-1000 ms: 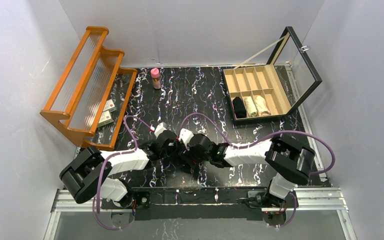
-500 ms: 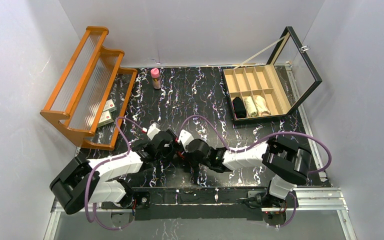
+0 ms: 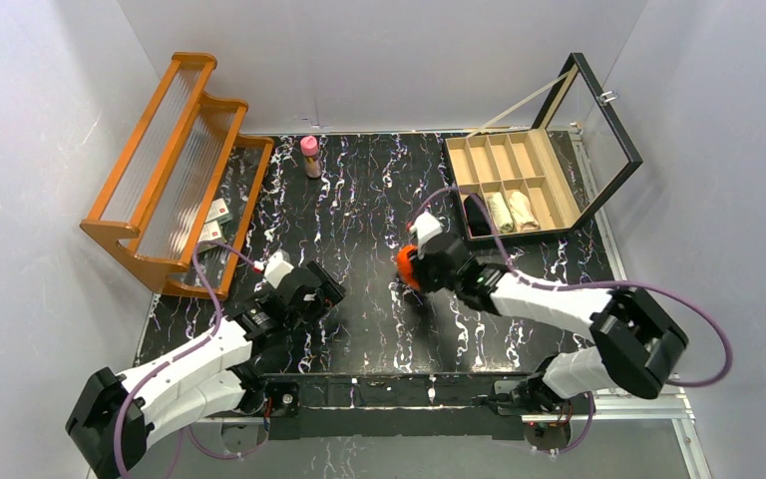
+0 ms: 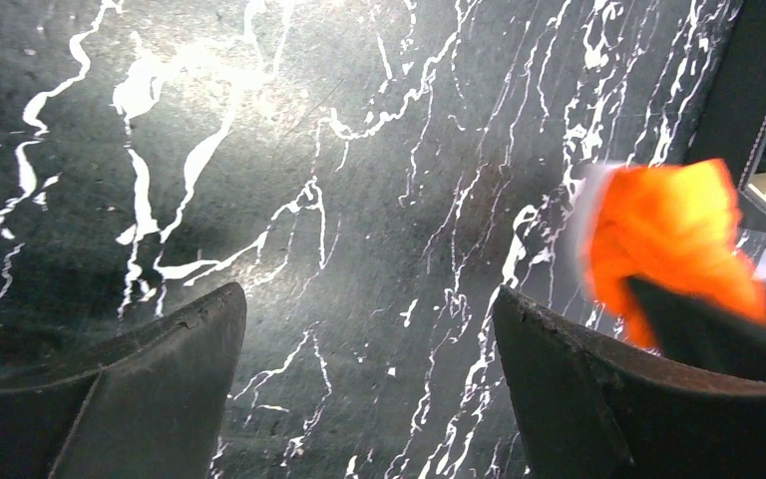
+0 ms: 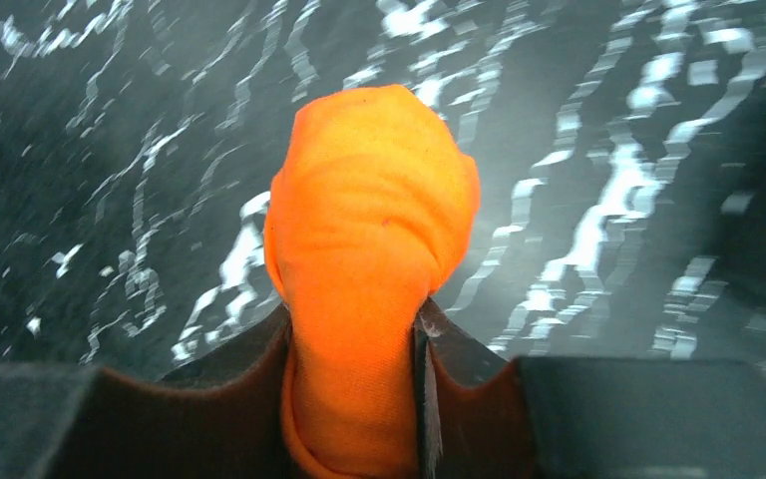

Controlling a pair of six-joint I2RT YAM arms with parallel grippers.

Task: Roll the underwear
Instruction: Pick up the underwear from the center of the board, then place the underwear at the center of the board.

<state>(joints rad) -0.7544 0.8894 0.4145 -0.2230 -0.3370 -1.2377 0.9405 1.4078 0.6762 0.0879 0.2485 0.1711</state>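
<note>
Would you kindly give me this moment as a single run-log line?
right tool: shut on orange underwear | left tool: open, empty | wooden box: lid open

Bright orange underwear (image 5: 364, 249); black table (image 3: 359, 200) veined white; orange-brown rack (image 3: 175, 160); tan, black-framed box (image 3: 515, 176).

White L arm (image 3: 191, 361), R arm (image 3: 551, 297) w/ black joints, purple cables (image 3: 658, 288), dark fingers (image 4: 155, 394)
</note>
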